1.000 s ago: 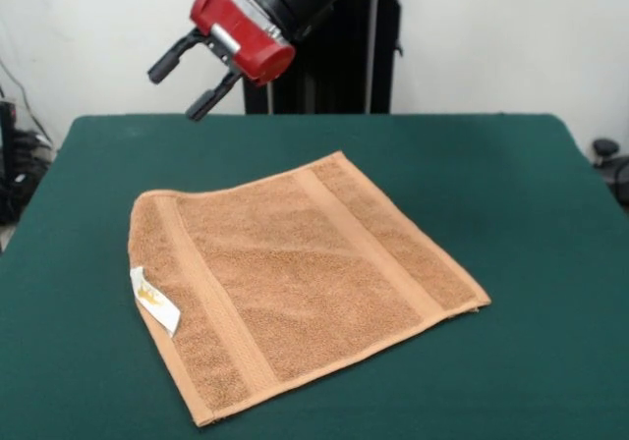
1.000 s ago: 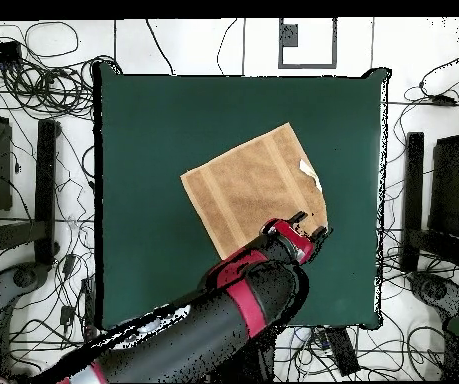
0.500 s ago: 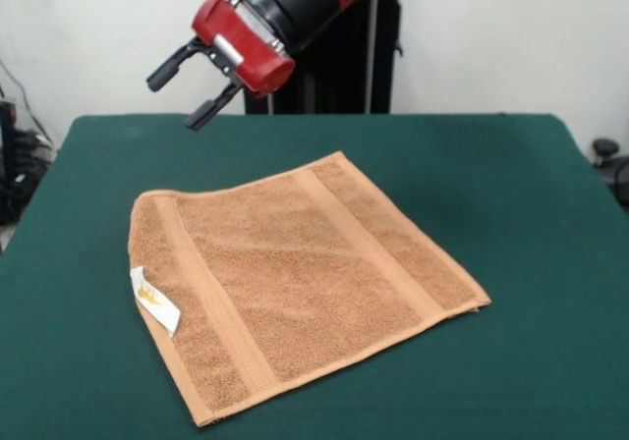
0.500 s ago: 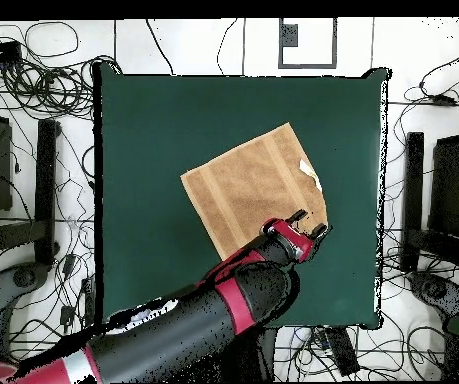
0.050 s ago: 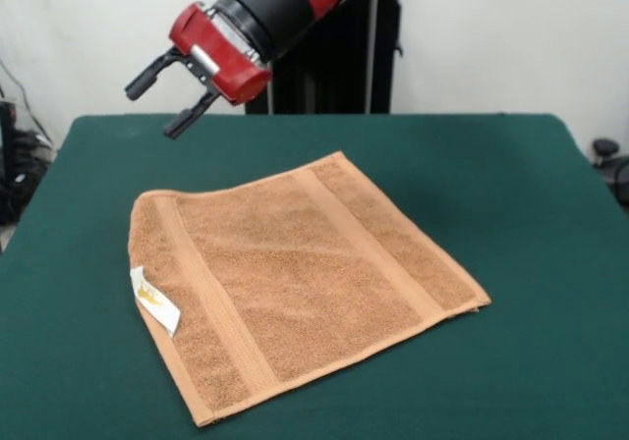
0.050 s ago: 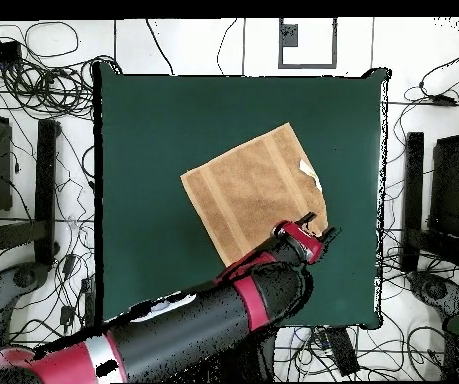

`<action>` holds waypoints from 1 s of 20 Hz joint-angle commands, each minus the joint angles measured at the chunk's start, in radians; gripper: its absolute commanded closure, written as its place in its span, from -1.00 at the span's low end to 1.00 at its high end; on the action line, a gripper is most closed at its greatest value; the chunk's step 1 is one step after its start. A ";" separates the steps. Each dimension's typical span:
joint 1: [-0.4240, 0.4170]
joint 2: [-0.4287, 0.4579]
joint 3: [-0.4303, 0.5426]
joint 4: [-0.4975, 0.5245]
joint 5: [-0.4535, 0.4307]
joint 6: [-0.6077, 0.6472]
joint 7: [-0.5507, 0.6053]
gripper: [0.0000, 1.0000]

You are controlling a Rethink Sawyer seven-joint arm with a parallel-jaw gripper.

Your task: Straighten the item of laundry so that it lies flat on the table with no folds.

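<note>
Your red-and-black gripper [image 5: 162,92] hangs empty, fingers spread, above the dark green felt table [image 5: 531,214]. The orange-tan terry towel [image 5: 295,278] lies flat mid-table; you are likely reaching down for it.

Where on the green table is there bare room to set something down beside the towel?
Widest bare felt on the table lies in the front view right of the towel, to the table's right edge. Another strip runs behind the towel, though the open pincer hangs above its left end. The towel's left and front edges leave narrower margins.
</note>
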 commanded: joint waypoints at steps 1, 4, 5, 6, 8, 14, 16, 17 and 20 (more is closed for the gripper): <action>-0.033 0.022 0.207 -0.014 0.070 -0.090 0.094 -1.00; -0.040 0.043 0.222 -0.015 0.091 -0.118 0.105 -1.00; -0.044 0.053 0.228 -0.016 0.098 -0.131 0.108 -1.00; -0.049 0.060 0.234 -0.018 0.103 -0.142 0.109 -1.00; -0.061 0.071 0.251 -0.023 0.109 -0.166 0.109 -1.00; -0.088 0.092 0.285 -0.035 0.126 -0.226 0.104 -1.00; -0.093 0.103 0.290 -0.040 0.139 -0.243 0.101 -1.00; -0.095 0.111 0.291 -0.044 0.147 -0.252 0.098 -1.00; -0.105 0.114 0.298 -0.054 0.147 -0.265 0.087 -1.00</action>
